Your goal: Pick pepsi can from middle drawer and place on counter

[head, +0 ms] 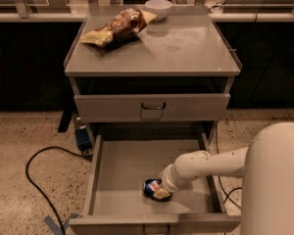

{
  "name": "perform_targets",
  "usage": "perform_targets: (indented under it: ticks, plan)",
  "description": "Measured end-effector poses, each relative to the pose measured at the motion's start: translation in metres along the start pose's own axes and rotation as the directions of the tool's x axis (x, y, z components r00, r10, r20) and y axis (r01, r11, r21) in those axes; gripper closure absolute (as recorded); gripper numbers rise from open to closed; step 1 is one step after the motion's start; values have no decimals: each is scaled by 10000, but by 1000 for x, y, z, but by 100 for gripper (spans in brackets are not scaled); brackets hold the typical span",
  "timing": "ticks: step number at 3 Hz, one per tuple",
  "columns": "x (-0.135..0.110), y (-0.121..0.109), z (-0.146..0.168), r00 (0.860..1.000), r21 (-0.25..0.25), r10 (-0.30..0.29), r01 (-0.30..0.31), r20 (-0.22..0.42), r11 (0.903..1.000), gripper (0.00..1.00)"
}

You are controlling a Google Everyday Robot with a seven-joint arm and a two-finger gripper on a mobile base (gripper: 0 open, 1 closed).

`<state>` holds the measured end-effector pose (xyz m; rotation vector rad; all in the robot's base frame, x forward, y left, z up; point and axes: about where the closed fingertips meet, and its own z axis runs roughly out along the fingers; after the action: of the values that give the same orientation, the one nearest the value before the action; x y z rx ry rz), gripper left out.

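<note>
One pepsi can [149,186] sits near the front of the open middle drawer [120,168], roughly mid-width, and my gripper [161,194] is right against its right side; I can't tell if it's clamped on the can or just touching. Above that, the upper drawer front [186,106] is shut. On the counter [186,48] beyond are a chip bag [118,27] rear-left and a white bowl [158,8] at the back edge.

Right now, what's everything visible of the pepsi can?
The pepsi can is a small dark-blue metal can, its red-white-blue logo showing. It seems to lie on its side on the floor of the middle drawer, near the front wall. The end effector is at its image-right side, covering part of it.
</note>
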<state>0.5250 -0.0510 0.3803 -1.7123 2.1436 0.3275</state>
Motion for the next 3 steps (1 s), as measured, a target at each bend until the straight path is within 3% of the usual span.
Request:
perform_targets:
  ticks: [1,2,3]
  plan:
    - [-21,-20,-46,9960,20,187,-189,876,9998,100]
    - [-32,-49,-125,9721,108,443,-480,2305,9988,100]
    - [-40,-78,-199,9390,257,289,-401,3428,9989,100]
